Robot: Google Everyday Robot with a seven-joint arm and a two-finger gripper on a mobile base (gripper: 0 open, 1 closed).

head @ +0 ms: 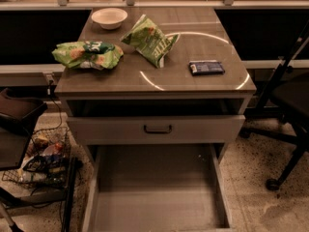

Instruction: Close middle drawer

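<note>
The middle drawer (157, 197) is seen pulled far out at the bottom of the view. Its long, shallow grey box is laid open, and its front panel is cut off by the lower edge. Directly above its back end, an upper drawer (96, 129) with a black handle (157, 128) is found slightly drawn out, a dark gap being left over it. Above the middle drawer, higher still, the worktop (217, 47) is set. A white bowl (109, 18) is placed up and to the left of the middle drawer at the far edge. A crumpled green bag (87, 53) is laid nearer, also to the left. An upright green bag (149, 39) is propped over the drawer's centre line, and a dark flat packet (206, 67) is laid up and to the right. A wire basket (41, 161) is seen on the floor to the left of the middle drawer, and an office chair (289, 105) to its right. The hand is not seen anywhere in the view, so its state cannot be told.
</note>
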